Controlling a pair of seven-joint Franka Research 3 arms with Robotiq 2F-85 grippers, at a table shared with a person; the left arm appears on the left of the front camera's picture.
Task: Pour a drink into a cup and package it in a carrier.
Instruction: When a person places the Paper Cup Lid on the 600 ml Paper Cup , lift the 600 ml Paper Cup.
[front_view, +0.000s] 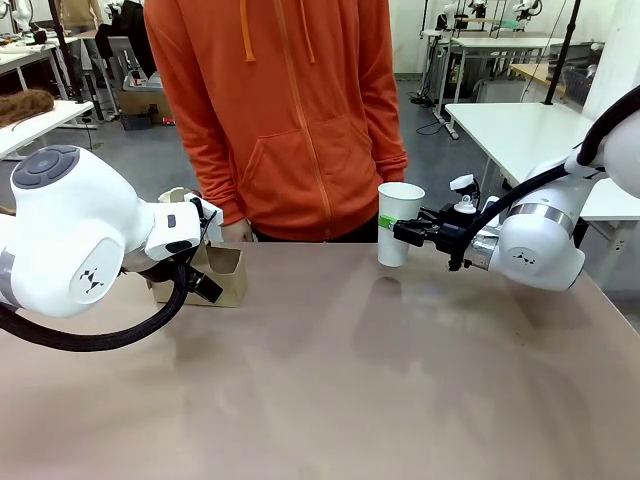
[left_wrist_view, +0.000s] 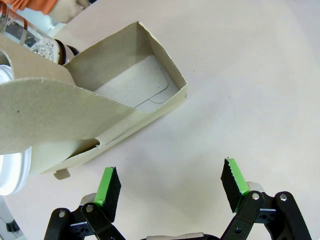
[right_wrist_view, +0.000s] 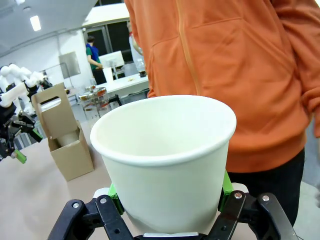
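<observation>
My right gripper (front_view: 405, 232) is shut on the tall white paper cup (front_view: 399, 222) and holds it upright above the table, in front of the person. Looking into the cup (right_wrist_view: 165, 150) from the right wrist, I see no liquid. The brown cardboard carrier (front_view: 222, 276) stands at the table's far left. My left gripper (left_wrist_view: 170, 185) hangs open just beside the carrier (left_wrist_view: 125, 85), with nothing between its green pads, and one slot lies open below it. The clear glass jug (left_wrist_view: 30, 37) peeks out behind the carrier, so I cannot see the drink clearly.
A person in an orange hoodie (front_view: 285, 110) stands at the far edge, between the carrier and the cup. A white round rim (left_wrist_view: 10, 170) shows by the carrier's other side. Bare brown tabletop (front_view: 350, 380) stretches across the middle and front.
</observation>
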